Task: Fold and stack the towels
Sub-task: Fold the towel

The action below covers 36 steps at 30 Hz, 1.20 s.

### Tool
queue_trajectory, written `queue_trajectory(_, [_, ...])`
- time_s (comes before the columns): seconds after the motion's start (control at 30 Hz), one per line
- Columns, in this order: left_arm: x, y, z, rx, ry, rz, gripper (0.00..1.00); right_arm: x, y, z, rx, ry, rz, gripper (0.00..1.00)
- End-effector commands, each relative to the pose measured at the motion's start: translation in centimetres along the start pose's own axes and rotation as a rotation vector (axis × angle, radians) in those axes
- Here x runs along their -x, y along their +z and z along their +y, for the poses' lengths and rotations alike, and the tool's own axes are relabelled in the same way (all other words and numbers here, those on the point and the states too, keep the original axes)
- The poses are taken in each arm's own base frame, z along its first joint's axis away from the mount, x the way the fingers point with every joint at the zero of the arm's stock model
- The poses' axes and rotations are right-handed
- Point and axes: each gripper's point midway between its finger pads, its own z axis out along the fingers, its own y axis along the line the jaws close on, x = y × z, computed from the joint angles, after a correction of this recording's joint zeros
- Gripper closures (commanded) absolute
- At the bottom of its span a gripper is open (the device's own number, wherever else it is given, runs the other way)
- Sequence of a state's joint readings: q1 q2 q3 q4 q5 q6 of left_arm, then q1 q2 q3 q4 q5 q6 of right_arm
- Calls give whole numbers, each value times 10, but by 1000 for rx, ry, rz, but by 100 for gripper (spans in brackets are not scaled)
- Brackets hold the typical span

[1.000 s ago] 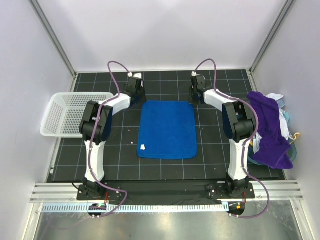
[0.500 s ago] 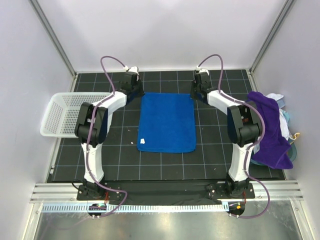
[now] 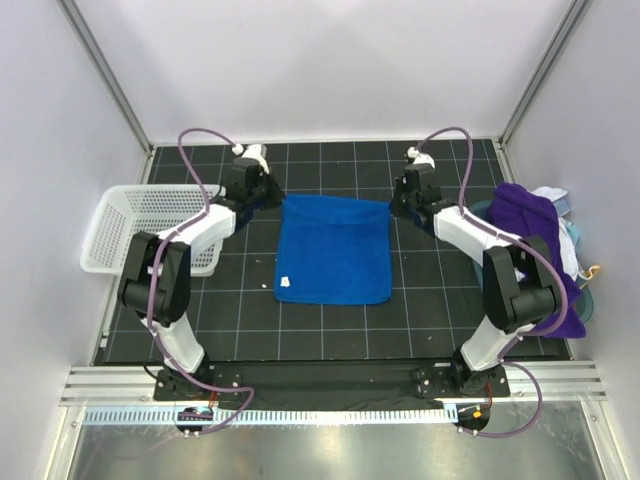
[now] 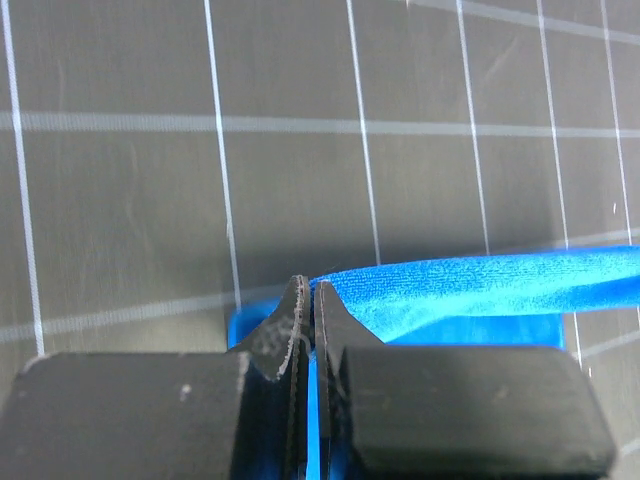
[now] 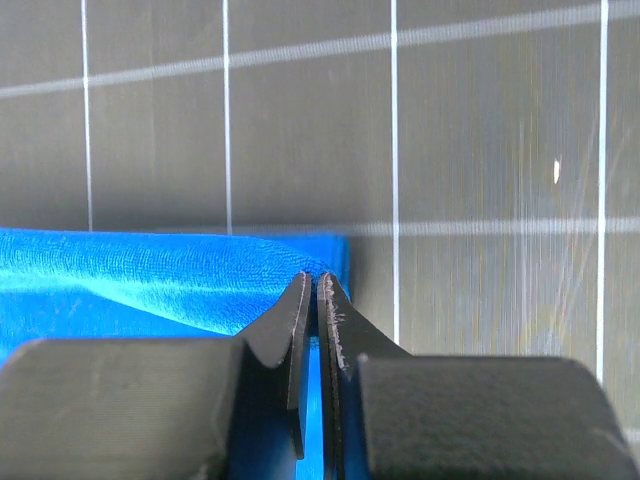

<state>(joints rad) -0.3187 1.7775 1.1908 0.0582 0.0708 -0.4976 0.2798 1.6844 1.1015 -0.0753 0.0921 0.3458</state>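
Your left gripper [image 3: 268, 193] and right gripper [image 3: 398, 203] each clamp a far corner of the blue towel [image 3: 333, 255] in the middle of the desk [image 3: 430, 310] (long axis runs far edge to near), so its free end lies straight toward the near edge.

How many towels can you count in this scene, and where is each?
2 clearly: the blue towel lies mid-table; the purple towel is heaped at the right edge. Pale fabric beneath it may be a third, mostly hidden.
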Motion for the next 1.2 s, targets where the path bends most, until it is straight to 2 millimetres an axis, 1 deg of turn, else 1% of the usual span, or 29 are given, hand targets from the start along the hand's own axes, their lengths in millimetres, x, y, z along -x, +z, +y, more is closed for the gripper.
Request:
queue_trajectory(0.0, [14, -22, -12, -49, -37, -62, 100, 15, -27, 9, 39, 48, -79, 97])
queue_trajectory(0.03, [10, -25, -13, -53, -42, -56, 100, 11, -31, 11, 43, 56, -76, 97])
queue_trajectory(0.07, [-1, -27, -10, -47, -53, -35, 100, 1, -33, 10, 42, 60, -60, 97])
queue_trajectory(0.1, [-1, -33, -12, -48, -54, -43, 100, 0, -39, 11, 45, 69, -67, 97])
queue_trajectory(0.13, [-6, -35, -11, -45, -56, -36, 100, -11, -41, 12, 41, 68, -47, 97])
queue_trajectory(0.17, [-18, -38, -9, -38, -58, -15, 100, -18, -43, 11, 37, 69, -34, 98])
queue_trajectory(0.2, [-20, -42, -10, -37, -57, -15, 100, -23, -45, 12, 35, 66, -29, 98])
queue_trajectory(0.23, [-25, -43, -8, -30, -59, -8, 100, -35, -49, 15, 38, 66, -14, 98])
queue_trajectory(0.27, [-34, -44, -8, -28, -59, 12, 100, -40, -52, 16, 36, 62, -6, 98])
queue_trajectory(0.37, [-43, -51, -8, -17, -50, 27, 100, -58, -60, 21, 30, 56, 10, 98])
queue_trajectory(0.4, [-53, -53, -7, -12, -48, 44, 100, -61, -62, 20, 24, 51, 11, 98])
queue_trajectory(0.43, [-54, -56, -9, -16, -44, 43, 100, -68, -63, 18, 12, 48, 20, 98])
queue_trajectory(0.47, [-56, -59, -6, -1, -52, 42, 100, -72, -67, 19, 8, 52, 32, 99])
queue_trajectory(0.5, [-66, -61, -4, 4, -55, 62, 100, -78, -69, 16, -2, 51, 39, 99])
queue_trajectory(0.53, [-67, -66, -5, 2, -58, 56, 100, -82, -70, 16, -3, 55, 46, 99])
queue_trajectory(0.6, [-70, -71, -2, 20, -60, 53, 100, -84, -76, 16, -5, 63, 48, 99])
queue_trajectory(0.63, [-75, -75, -2, 19, -58, 61, 100, -89, -77, 13, -12, 63, 54, 99])
queue_trajectory(0.7, [-76, -78, 3, 46, -51, 54, 100, -93, -83, 11, -13, 63, 56, 99])
queue_trajectory(0.73, [-81, -81, 5, 51, -50, 63, 100, -95, -84, 9, -22, 61, 61, 99])
queue_trajectory(0.8, [-82, -85, 3, 45, -46, 65, 100, -94, -89, 9, -12, 67, 56, 99])
queue_trajectory(0.83, [-86, -87, 4, 47, -46, 74, 100, -98, -91, 10, -9, 60, 65, 99])
queue_trajectory(0.97, [-88, -95, -1, 38, -36, 65, 100, -102, -98, 11, 0, 63, 67, 99])
queue_trajectory(1.07, [-96, -101, 6, 66, -30, 95, 100, -106, -102, 12, 4, 62, 76, 99])
queue_trajectory(1.17, [-98, -106, 4, 59, -30, 103, 100, -109, -106, 10, 2, 67, 74, 99])
